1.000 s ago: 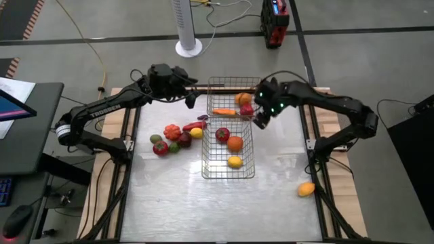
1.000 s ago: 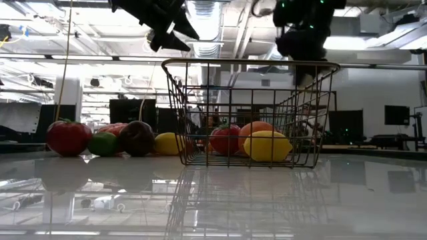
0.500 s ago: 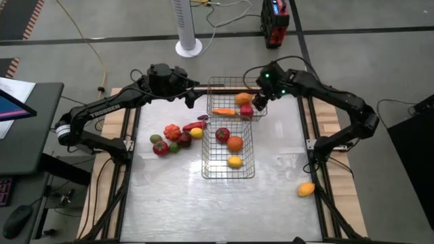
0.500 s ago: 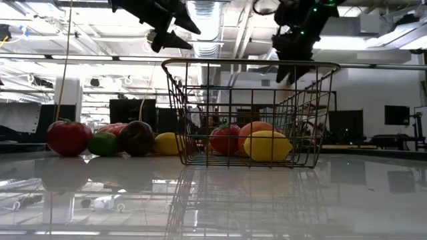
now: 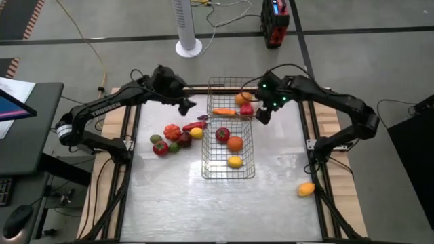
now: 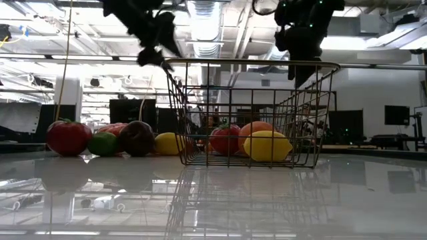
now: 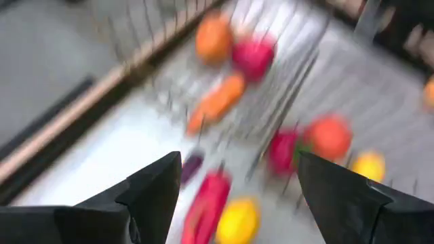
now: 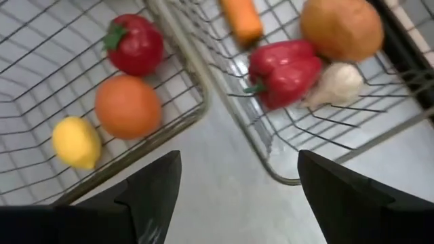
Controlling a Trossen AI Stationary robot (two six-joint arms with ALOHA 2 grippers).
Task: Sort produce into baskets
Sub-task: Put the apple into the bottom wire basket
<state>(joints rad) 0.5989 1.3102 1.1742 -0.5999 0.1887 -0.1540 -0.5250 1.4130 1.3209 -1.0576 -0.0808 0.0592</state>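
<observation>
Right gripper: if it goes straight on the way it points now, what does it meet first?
Probably bare table in the gap between the two baskets, with the far basket rim close beside that line. Depth is unclear. The right gripper holds nothing.

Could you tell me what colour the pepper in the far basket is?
The pepper is red with a green stem, clearest in the right wrist view.

Two dark, near-black arms built of tube links and chunky round joints. Left arm [image 5: 102,110] carries white lettering along its long link, too small to read for sure. Right arm [image 5: 339,105] shows green lights glowing near its wrist. Black cables loop off both arms. Left gripper [image 7: 234,196] and right gripper [image 8: 234,196] each have two flat dark matte fingers with angular, wedge-like tips.
</observation>
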